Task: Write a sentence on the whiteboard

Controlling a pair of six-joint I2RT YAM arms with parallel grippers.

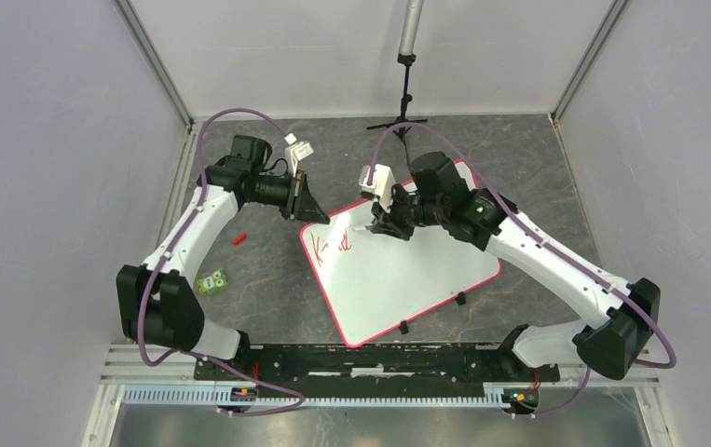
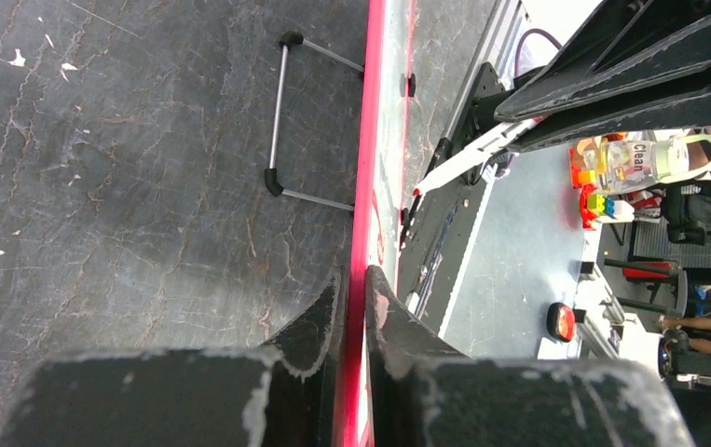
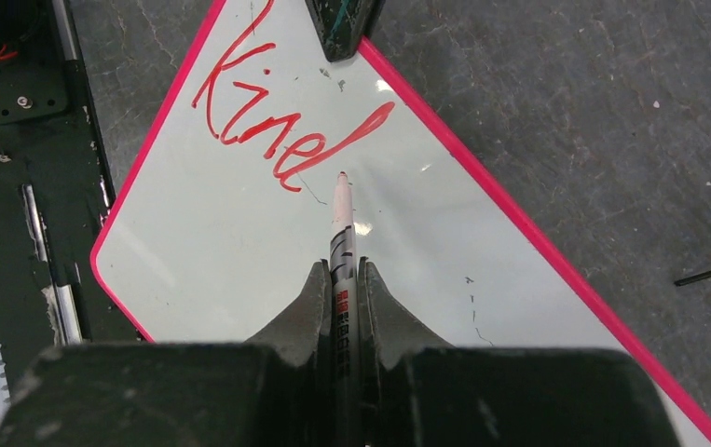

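Board (image 1: 398, 279) slants up from the table (image 1: 267, 298), mid-scene, turned at an angle so one corner points toward the arms' bases; two black clips (image 1: 460, 299) sit on its near-right edge. L gripper (image 1: 307, 209) is at the board's far-left corner. In the left wrist view its jaws (image 2: 355, 284) are clamped on the pink rim, w/ the board seen edge-on running away btw the fingers. R gripper (image 1: 381, 223) hangs over the board's far edge, jaws closed tight on a marker (image 3: 341, 209), which pokes out btw the fingers, tip down toward the white surface. Writing (image 3: 267, 121) so far is red and reads approx "Kind", running along the far-left part of the board. The marker tip is just beside the tail of the last letter; can't tell if it touches the surface. In the right wrist view, a finger of the L gripper (image 3: 342, 23) shows at the top, on the rim. Off the board to the left, a small red bit (image 1: 239, 238) lies on the table, and nearer the L arm a small green item (image 1: 211, 281), well apart from the board.
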